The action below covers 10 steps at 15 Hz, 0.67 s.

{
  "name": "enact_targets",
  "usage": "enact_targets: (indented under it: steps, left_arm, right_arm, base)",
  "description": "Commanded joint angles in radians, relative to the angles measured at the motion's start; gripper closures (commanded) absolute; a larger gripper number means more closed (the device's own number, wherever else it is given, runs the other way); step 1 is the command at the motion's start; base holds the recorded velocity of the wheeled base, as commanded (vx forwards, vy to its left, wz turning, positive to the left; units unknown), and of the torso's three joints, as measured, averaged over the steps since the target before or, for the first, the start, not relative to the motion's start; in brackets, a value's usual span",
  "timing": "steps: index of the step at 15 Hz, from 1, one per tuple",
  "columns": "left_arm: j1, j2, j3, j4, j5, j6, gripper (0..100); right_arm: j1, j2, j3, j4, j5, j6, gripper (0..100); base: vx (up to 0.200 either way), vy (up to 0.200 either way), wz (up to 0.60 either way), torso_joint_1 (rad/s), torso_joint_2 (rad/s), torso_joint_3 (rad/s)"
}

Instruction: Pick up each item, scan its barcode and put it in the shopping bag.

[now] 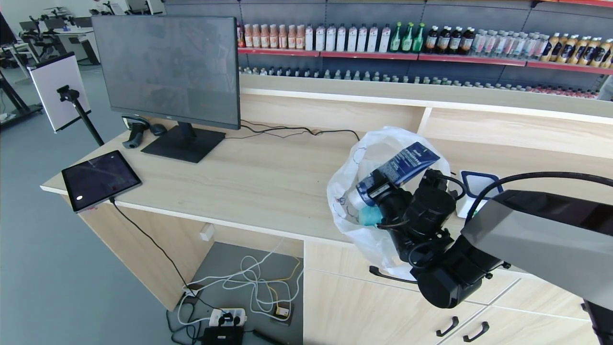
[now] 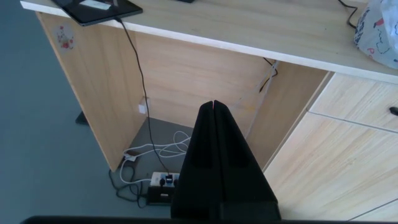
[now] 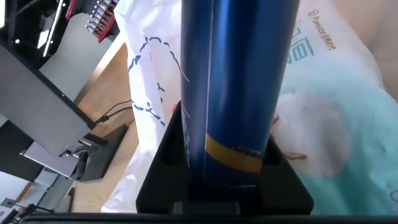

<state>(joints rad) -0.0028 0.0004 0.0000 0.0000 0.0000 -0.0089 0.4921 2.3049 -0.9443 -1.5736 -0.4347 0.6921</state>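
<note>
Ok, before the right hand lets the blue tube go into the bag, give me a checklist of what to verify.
1. Grip: ok. The right hand is shut on the tube.
2. Tube at the bag: ok. In the head view it sits at the bag's top.
3. Bag mouth open: ok. The hand and tube do not hide it.
4. Barcode scanned: cannot tell.
5. Left hand clear: ok. It is shut, low in front of the desk, away from the bag.
</note>
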Motion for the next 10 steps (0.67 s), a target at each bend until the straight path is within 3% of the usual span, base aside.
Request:
enact_targets:
  steps: [1, 2, 3, 10]
  left_arm:
    - [0.000, 0.000, 0.000, 0.000, 0.000, 0.000, 100]
    - [0.000, 0.000, 0.000, 0.000, 0.000, 0.000, 100]
    - [0.000, 0.000, 0.000, 0.000, 0.000, -0.002, 100]
    - [0.000, 0.000, 0.000, 0.000, 0.000, 0.000, 100]
  right_arm:
    - [0.000, 0.007, 0.002, 0.003, -0.003, 0.000, 100]
    - [0.000, 0.007, 0.007, 0.003, -0.003, 0.001, 100]
    - [0.000, 0.010, 0.005, 0.003, -0.004, 0.000, 0]
    - [0.000, 0.013, 0.009, 0.003, -0.012, 0.007, 0]
  base:
    - [0.000, 0.000, 0.00, 0.000, 0.00, 0.000]
    - [0.000, 0.000, 0.00, 0.000, 0.00, 0.000]
    - [0.000, 0.000, 0.00, 0.000, 0.00, 0.000]
    - [0.000, 0.000, 0.00, 0.000, 0.00, 0.000]
